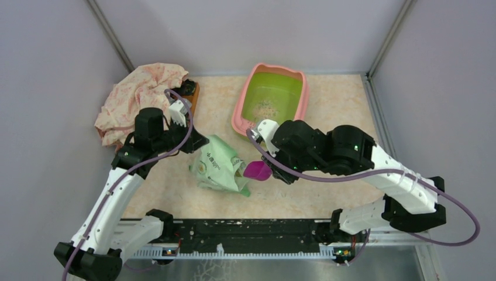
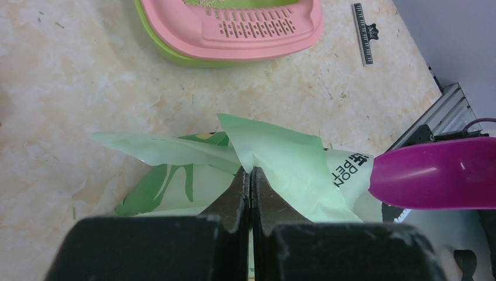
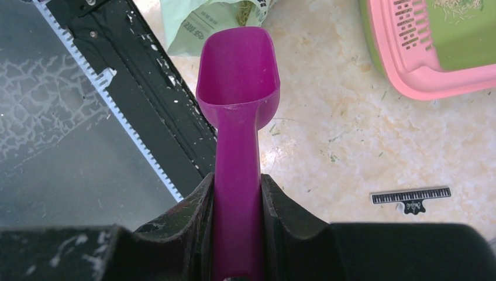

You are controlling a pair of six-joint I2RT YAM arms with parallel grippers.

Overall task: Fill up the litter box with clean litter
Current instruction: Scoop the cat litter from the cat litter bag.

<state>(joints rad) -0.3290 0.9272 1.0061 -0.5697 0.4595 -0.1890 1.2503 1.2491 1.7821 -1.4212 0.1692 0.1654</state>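
Clamps right gripper (image 3: 237, 193) on magenta scoop (image 3: 237, 76), empty bowl aimed lengthwise at mouth of green bag (image 2: 292, 164) just ahead. Pinches bag lip with left gripper (image 2: 250, 175).

In the left wrist view the litter box (image 2: 193, 35) runs off at 12 o'clock, the magenta scoop (image 2: 436, 174) at 3 o'clock. Overhead, crumpled cloth (image 1: 140, 96) half-covers a brown object (image 1: 195, 96).

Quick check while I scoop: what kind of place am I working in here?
Probably a walled robot test cell, not a home: plain grey partition walls, a marble-patterned tabletop, and a black mounting rail along the near edge.
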